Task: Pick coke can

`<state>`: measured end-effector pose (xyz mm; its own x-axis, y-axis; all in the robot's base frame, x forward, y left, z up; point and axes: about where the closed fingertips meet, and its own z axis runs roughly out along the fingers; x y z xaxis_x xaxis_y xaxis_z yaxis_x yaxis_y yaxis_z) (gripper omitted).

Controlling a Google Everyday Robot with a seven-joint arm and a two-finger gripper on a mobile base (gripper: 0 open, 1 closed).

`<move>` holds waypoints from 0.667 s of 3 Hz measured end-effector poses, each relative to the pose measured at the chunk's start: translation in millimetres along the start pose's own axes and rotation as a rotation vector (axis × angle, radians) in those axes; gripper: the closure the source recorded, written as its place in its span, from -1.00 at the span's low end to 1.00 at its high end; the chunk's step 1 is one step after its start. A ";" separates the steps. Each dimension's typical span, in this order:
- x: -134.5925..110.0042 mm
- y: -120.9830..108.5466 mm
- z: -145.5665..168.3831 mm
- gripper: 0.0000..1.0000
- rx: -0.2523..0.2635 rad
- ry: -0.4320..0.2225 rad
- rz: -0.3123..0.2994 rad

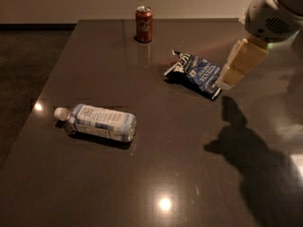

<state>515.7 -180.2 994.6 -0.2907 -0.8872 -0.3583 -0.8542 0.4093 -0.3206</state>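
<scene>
Table [94,183]: one coke can [144,24], one bottle [98,122], one bag [197,74]; gripper [228,81] near bag.

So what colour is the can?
The coke can is red with white lettering, in the camera view; the gripper hovers to its right.

Pale cream wall [71,1] across far side, plain. Dark baseboard strip [38,26] at its foot, seen on left. Floor [26,70] dark, dull, faintly mottled, running down left of table. Table [94,188] fills most of view: dark grey-brown top, glossy, far edge close to wall. Overhead light shows as round glare spot [164,204] near front, smaller glare spot [38,107] at left edge. Broad dark shadow [246,160] on right part of tabletop. Gripper [227,82] over table's right side.
</scene>
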 end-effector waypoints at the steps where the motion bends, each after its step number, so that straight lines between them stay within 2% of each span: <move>1: -25.0 -35.1 17.5 -1.00 0.048 -0.041 0.093; 2: -45.8 -77.2 38.3 -1.00 0.091 -0.093 0.207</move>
<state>611.4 -163.0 1002.1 -0.4112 -0.7605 -0.5026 -0.7368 0.6019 -0.3080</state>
